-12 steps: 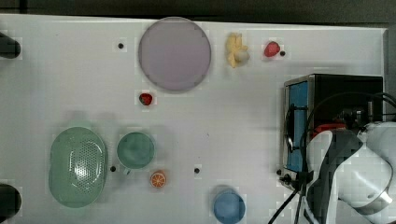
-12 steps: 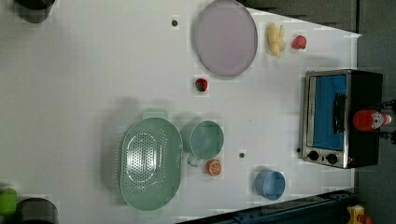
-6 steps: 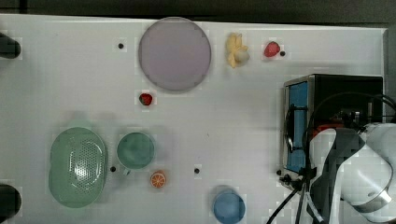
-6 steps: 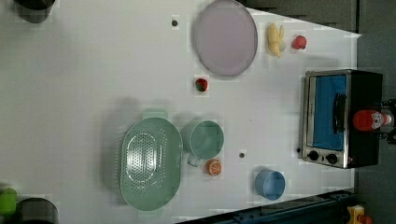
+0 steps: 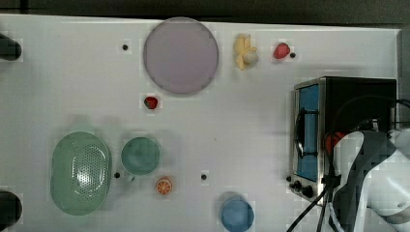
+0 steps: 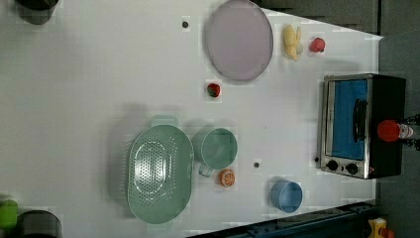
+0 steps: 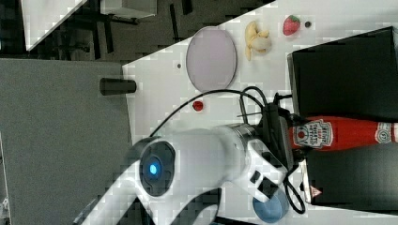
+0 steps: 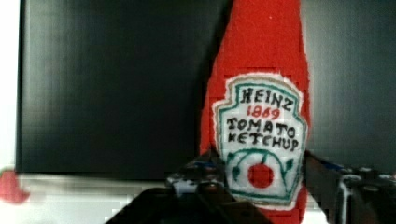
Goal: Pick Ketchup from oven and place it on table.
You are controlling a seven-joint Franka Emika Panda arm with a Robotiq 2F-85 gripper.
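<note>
We are seeing the pincer [image 8: 259, 196] pinching the Ketchup [image 7: 345, 133], which is lying on the oven [image 6: 364, 126] roof. Grasping looks done; lifting and setting it on the tabletop [image 5: 241, 125] is still remaining.

White table [image 5: 58, 82] with small dark holes, carrying everything.

- Lilac round plate [image 5: 180, 54] near the top view's upper edge; peeled banana [image 5: 244, 52] and a strawberry [image 5: 281, 50] to the top view's right of it.
- Second strawberry [image 5: 151, 102] just below the plate, apart from it.
- Green colander [image 5: 80, 172] at the top view's lower left, green mug [image 5: 140, 155] just beside it.
- Orange half [image 5: 164, 186] near the mug.
- Blue cup [image 5: 237, 213] by the top view's lower edge.
- Black oven [image 5: 358, 96] at the top view's right, blue glass door facing the table's middle.
- Dark cylinders [image 5: 9, 47] at the top view's left corners.
</note>
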